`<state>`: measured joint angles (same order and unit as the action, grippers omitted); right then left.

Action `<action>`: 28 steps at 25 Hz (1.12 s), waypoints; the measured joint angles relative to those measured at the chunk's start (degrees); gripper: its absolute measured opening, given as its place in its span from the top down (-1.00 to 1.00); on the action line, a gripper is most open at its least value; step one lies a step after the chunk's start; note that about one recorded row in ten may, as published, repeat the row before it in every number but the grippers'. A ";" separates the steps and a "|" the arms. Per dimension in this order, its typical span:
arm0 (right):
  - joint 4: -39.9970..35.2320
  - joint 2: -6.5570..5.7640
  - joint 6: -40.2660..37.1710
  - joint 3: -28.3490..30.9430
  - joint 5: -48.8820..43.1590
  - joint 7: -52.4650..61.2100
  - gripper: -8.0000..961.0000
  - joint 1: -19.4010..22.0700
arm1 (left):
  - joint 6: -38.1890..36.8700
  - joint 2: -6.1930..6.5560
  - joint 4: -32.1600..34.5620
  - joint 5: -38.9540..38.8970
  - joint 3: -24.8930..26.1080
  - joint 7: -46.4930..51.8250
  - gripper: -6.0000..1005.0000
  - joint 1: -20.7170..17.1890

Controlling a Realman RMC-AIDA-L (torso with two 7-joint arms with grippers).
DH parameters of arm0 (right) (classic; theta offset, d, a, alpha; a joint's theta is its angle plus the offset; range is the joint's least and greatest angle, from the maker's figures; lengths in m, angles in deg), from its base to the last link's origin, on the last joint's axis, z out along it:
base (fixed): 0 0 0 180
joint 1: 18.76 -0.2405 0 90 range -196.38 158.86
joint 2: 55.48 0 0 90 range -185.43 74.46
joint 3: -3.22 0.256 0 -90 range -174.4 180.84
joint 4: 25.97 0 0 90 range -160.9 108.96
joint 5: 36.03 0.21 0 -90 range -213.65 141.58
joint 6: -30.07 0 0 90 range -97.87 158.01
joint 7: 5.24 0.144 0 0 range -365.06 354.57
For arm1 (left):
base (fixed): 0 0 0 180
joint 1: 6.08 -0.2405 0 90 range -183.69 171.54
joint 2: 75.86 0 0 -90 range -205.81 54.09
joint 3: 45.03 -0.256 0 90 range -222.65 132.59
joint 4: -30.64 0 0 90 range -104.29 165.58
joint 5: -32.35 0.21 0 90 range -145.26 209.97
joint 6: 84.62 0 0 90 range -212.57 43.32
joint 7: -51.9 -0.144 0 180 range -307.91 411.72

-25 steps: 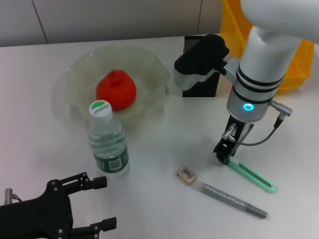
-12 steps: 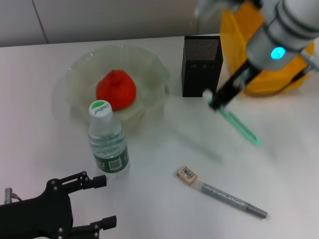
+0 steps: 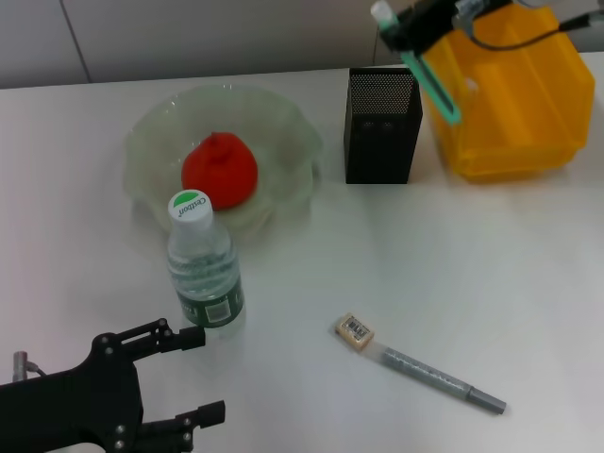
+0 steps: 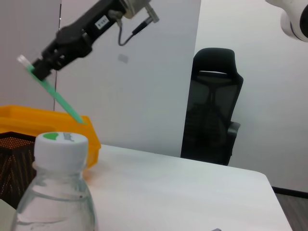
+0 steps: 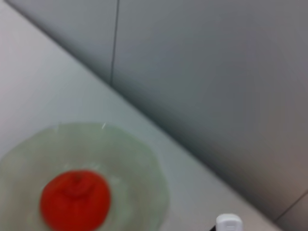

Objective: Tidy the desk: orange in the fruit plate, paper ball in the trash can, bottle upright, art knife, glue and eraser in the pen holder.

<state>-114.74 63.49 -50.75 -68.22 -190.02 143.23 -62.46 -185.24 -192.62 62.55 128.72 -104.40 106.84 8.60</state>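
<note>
Gripping the green art knife [image 3: 429,80] near its upper end, the right gripper [image 3: 408,28] hung high above the black pen holder [image 3: 381,125], blade end slanting down toward the yellow bin [image 3: 514,94]. Left gripper [image 3: 179,377] sat parked near the table's front edge, fingers spread, nothing in them, just beside the upright bottle [image 3: 204,267]. Orange [image 3: 220,170] was already in the fruit plate [image 3: 283,118]; eraser [image 3: 355,331] and grey glue stick [image 3: 444,379] lay on the desk w/ no one touching them. Risk as I saw it — the knife hung at an angle, so a drop w/o straightening could catch the holder's rim or land in the bin.
</note>
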 joint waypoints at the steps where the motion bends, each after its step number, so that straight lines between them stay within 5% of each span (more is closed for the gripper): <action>1: 0.57 0.03 1.96 -0.23 0.09 -0.70 0.62 0.29 | 0.06 -0.08 0.00 0.03 0.25 0.00 -0.57 0.00; 12: 10.45 0.29 22.12 -3.03 7.55 -10.60 0.62 3.63 | 0.36 -0.50 -0.08 0.23 1.19 0.03 -0.57 0.09; 28: 21.66 0.19 30.43 -4.21 16.97 -20.08 0.61 3.44 | 0.96 -0.58 -0.62 0.04 1.19 0.13 -0.57 0.49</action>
<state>-93.08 63.69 -20.32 -72.43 -173.04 123.15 -59.02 -184.28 -193.19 61.92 128.76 -103.21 106.97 9.09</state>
